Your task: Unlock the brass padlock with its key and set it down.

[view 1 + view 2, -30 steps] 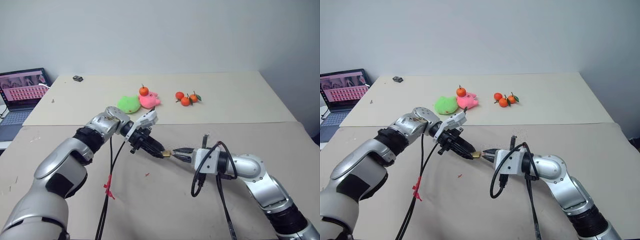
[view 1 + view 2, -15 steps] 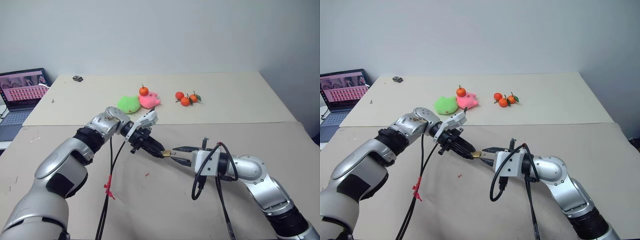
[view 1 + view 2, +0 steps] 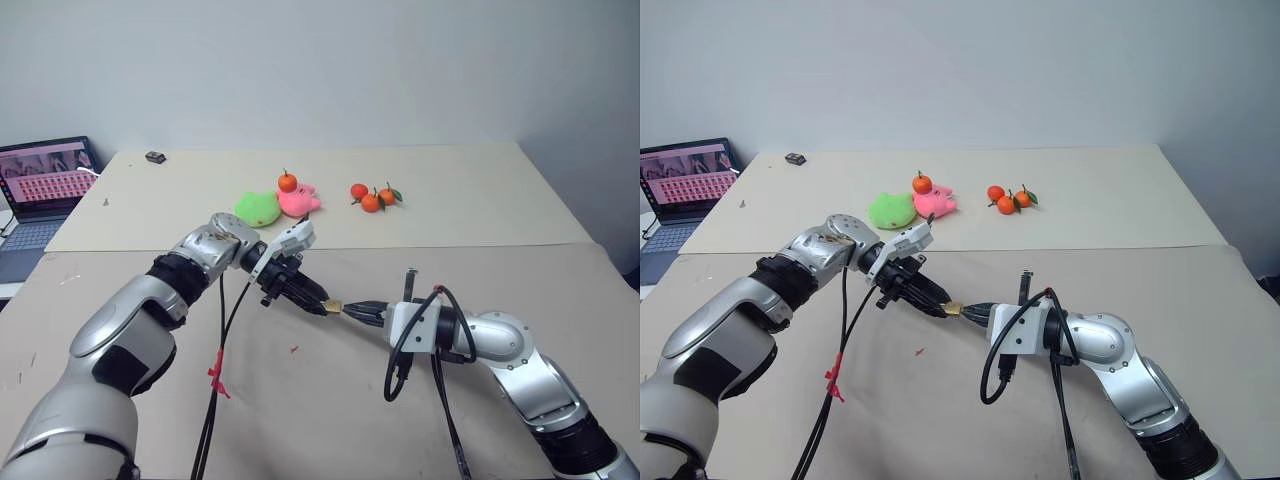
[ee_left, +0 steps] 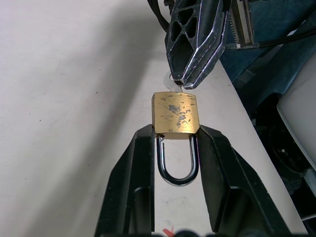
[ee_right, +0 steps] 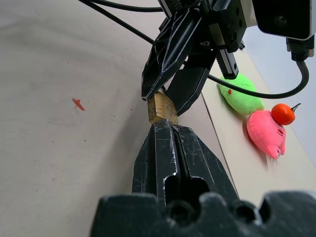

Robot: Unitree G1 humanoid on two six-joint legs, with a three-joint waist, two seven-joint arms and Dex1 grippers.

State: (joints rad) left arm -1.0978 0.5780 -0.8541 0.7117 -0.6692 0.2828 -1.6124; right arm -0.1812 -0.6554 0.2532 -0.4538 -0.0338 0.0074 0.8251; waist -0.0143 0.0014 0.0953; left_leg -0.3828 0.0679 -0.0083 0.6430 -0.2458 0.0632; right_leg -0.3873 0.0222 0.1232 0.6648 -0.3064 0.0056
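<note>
Your left gripper clamps the small scuffed golden-yellow brass padlock above the table; its silver U-shaped shackle sits seated between those fingers. Your right gripper, pinched closed, meets the keyway end. Body axis points toward it. Turning, unlocking and set-down appear outstanding

A beige counter runs across the scene, with a seam between its far slab and its near one. On the far slab lie a green soft toy touching a pink one (a tangerine sits atop the pink), three more tangerines clustered nearby, and a small dark block near the back edge.
</note>
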